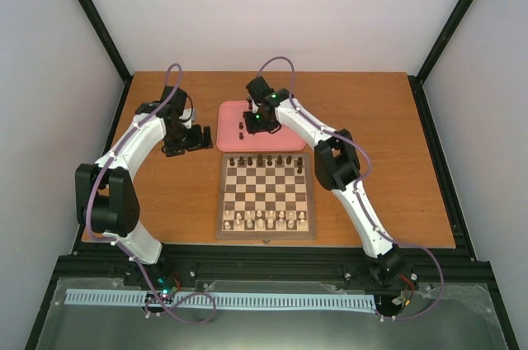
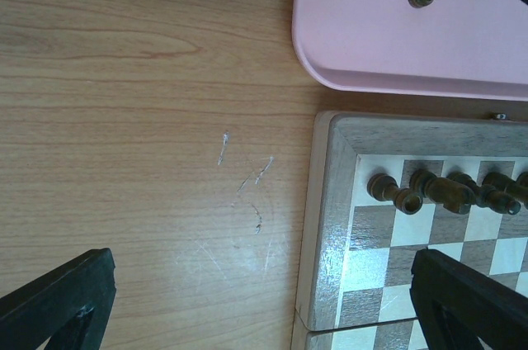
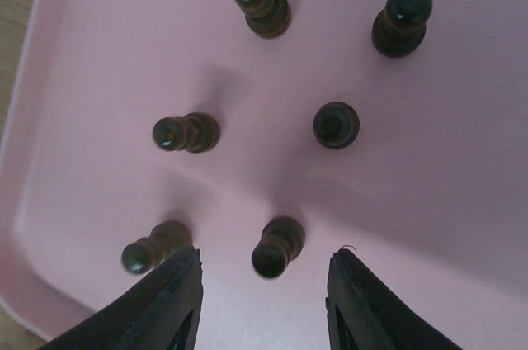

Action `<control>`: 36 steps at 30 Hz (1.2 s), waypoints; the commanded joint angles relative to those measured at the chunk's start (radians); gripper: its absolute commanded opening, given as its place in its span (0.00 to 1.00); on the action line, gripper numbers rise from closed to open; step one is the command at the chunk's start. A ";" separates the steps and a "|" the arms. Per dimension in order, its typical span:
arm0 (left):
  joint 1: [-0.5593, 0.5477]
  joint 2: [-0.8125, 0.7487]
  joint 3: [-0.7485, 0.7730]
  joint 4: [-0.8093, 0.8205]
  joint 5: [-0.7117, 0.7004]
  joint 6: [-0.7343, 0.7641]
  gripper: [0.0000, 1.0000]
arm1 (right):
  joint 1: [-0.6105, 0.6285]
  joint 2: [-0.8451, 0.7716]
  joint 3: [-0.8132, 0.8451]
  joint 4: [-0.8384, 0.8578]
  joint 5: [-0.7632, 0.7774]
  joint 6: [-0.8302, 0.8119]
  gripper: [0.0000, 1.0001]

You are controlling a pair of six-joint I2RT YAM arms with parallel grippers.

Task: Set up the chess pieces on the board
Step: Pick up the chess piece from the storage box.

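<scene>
My right jaws, open, straddle a dark pawn [image 3: 276, 247] on the pink tray [image 3: 462, 201] for pinching; left jaws open, idle.

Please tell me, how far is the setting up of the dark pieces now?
Done: a row of dark pieces stands on the board's far edge. In hand: the right gripper, open, frames one pawn on the pink tray, not gripping it. Remaining: six dark pieces on the tray need squares. The left gripper is open and empty.
</scene>
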 commanded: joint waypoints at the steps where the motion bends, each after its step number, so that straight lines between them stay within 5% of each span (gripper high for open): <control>1: 0.004 0.004 0.020 0.002 0.009 0.014 1.00 | -0.002 0.042 0.066 -0.012 0.021 0.005 0.42; 17: 0.004 0.009 0.012 0.003 0.008 0.016 1.00 | -0.002 0.085 0.073 0.003 0.023 0.018 0.35; 21: 0.004 0.010 0.010 0.002 0.009 0.017 1.00 | -0.003 0.090 0.073 0.003 0.026 0.018 0.21; 36: 0.003 0.012 0.012 0.004 0.014 0.016 1.00 | -0.002 0.017 0.065 -0.013 0.070 -0.015 0.05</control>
